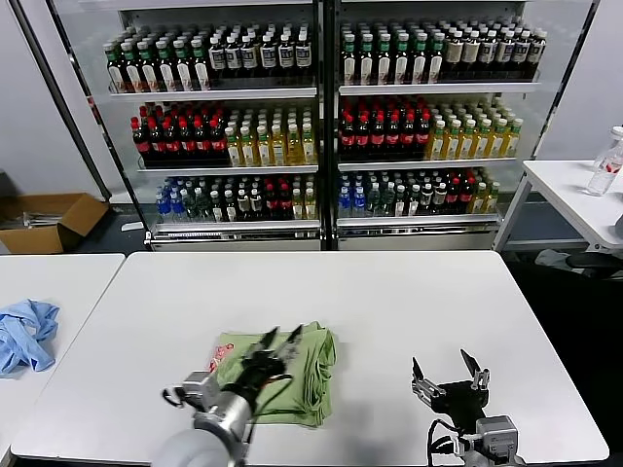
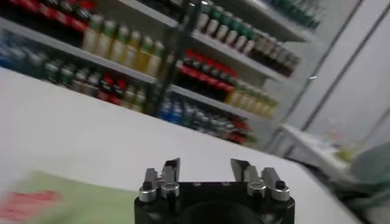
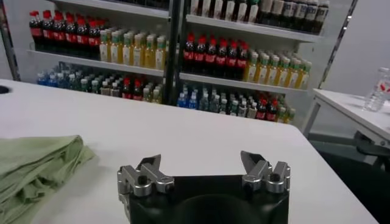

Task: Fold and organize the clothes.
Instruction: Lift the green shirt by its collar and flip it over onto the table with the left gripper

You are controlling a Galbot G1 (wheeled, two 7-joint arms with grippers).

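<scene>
A light green polo shirt (image 1: 302, 375) lies folded in a bundle near the front of the white table (image 1: 389, 302), its red-and-white logo (image 1: 219, 362) showing at the left end. My left gripper (image 1: 282, 339) is open and empty, well above the bundle's top. In the left wrist view the gripper (image 2: 206, 165) points past the shirt (image 2: 73, 198) toward the shelves. My right gripper (image 1: 448, 368) is open and empty over bare table right of the shirt. In the right wrist view the gripper (image 3: 202, 161) has the shirt's folded edge (image 3: 36, 164) off to its side.
A second white table (image 1: 49, 282) on the left carries a blue cloth (image 1: 27, 331). A drinks cooler full of bottles (image 1: 321, 126) stands behind. Another table with a water bottle (image 1: 605, 163) is at the right, and a cardboard box (image 1: 49, 219) lies on the floor.
</scene>
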